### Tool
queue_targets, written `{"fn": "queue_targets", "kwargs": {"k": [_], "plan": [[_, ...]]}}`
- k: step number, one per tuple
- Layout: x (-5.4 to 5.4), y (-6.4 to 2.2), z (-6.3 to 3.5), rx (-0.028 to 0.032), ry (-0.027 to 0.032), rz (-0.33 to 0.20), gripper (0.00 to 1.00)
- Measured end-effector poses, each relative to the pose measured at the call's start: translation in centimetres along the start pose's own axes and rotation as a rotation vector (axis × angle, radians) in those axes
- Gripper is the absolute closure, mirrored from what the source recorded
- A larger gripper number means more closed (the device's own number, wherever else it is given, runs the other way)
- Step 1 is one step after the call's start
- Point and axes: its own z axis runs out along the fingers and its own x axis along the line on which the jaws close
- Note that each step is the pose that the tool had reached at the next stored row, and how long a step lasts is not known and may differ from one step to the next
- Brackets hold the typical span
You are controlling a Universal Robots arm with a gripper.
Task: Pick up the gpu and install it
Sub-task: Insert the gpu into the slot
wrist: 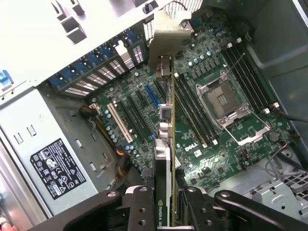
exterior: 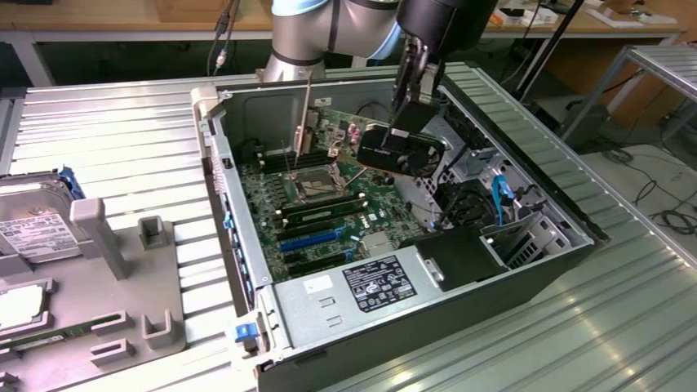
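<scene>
- Exterior view: my end effector (exterior: 410, 121) hangs inside the opening of the computer case (exterior: 566, 237), which lies on its side on the ribbed metal tabletop (exterior: 120, 139).
- It is pinching the gpu (exterior: 401, 152) by the upper edge. The black fan face hangs just under the fingers.
- The card is in the air, directly beneath the end effector and above the motherboard (exterior: 326, 200), not seated in any slot.
- Below and toward the exterior view's left of the end effector is the CPU socket (exterior: 310, 186).
- Well off to the exterior view's left, outside the case, a hard drive (exterior: 38, 229) sits in a grey fixture (exterior: 142, 286).
- Wrist view: the end effector (wrist: 166, 197) grips the gpu (wrist: 162, 149) edge-on, one black finger (wrist: 139, 204) pressed to each side.
- The card's silver bracket (wrist: 168, 29) is at the end farthest from the fingers.
- The motherboard (wrist: 192, 144) lies beneath the card. The blue slot (wrist: 152, 94) and white slot (wrist: 118, 121) are to one side, and the CPU socket (wrist: 222, 101) to the other.
- The power supply label (wrist: 57, 168) is off beyond the white slot.
</scene>
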Motion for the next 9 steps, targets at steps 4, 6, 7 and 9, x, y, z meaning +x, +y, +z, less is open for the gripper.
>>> {"fn": "queue_targets", "kwargs": {"k": [4,6,7,9], "plan": [[-0.01,-0.01,0.00,0.0014,0.0014,-0.033,0.73],[-0.01,-0.01,0.00,0.0020,0.0019,-0.047,0.73],[-0.01,-0.01,0.00,0.0025,0.0024,-0.059,0.73],[-0.01,-0.02,0.00,0.0034,0.0034,-0.084,0.73]]}}
